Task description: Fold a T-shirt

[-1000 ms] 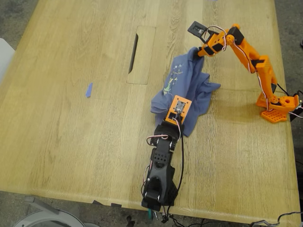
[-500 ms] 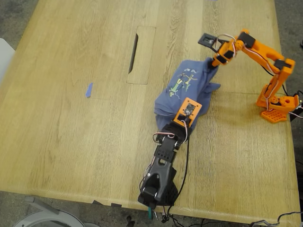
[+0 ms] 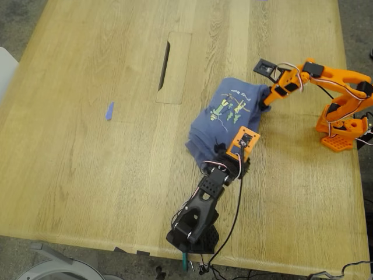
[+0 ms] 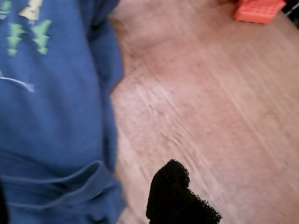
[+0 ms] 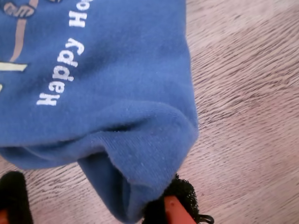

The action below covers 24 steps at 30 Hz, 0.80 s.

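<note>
The periwinkle-blue T-shirt (image 3: 224,119) lies bunched on the table, its green-and-yellow print and white text facing up. My first gripper (image 3: 228,158), on the black arm, is at the shirt's near hem. In the first wrist view the hem (image 4: 56,116) lies between its spread fingers (image 4: 175,191), and that gripper (image 4: 88,196) is open. My second gripper (image 3: 265,100), on the orange arm, is low at the shirt's corner on the exterior view's right. A folded ridge of the shirt (image 5: 117,70) runs between the fingers of my second gripper (image 5: 93,196), touching one pad (image 5: 180,191); bare wood shows beside the other.
A tiny blue scrap (image 3: 109,111) lies on the wooden table (image 3: 87,175) toward the exterior view's left. A dark slot (image 3: 165,65) cuts the tabletop behind the shirt. The orange arm's base (image 3: 338,137) stands near the table edge on the exterior view's right.
The orange arm has come down and drawn toward the exterior view's right, laying the raised part of the shirt flat with the print up. The black arm swung the same way.
</note>
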Motion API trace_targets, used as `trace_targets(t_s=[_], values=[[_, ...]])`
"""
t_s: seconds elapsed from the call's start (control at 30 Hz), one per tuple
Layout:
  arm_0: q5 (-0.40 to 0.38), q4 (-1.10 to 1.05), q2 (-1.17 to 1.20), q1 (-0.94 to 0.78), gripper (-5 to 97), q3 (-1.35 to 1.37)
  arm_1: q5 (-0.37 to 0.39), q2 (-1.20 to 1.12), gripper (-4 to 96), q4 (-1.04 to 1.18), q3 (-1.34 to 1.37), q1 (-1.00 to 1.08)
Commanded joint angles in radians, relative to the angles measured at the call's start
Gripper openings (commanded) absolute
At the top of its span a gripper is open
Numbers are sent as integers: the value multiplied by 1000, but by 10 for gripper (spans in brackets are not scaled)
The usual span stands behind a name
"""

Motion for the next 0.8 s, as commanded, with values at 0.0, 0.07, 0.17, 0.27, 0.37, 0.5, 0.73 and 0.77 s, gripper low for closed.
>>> trace_targets(t_s=[0.0,0.07,0.17,0.27,0.37,0.5,0.73,0.77], values=[[-44,-66,-3,44,553,8,11,87,404,-20,49,-14],[-40,-83,-8,52,563,18,15,129,408,-11,89,-18],[-35,-127,-25,57,566,20,31,201,414,-2,156,-21],[-29,-149,-34,61,566,15,34,279,413,15,225,-15],[-26,-150,-34,63,567,15,40,354,413,52,278,-21],[-12,-173,-32,64,567,12,51,436,407,118,299,-17],[15,-198,-34,51,567,-12,57,581,403,298,293,-9],[25,-213,-35,43,565,-17,58,589,396,305,281,-8]])
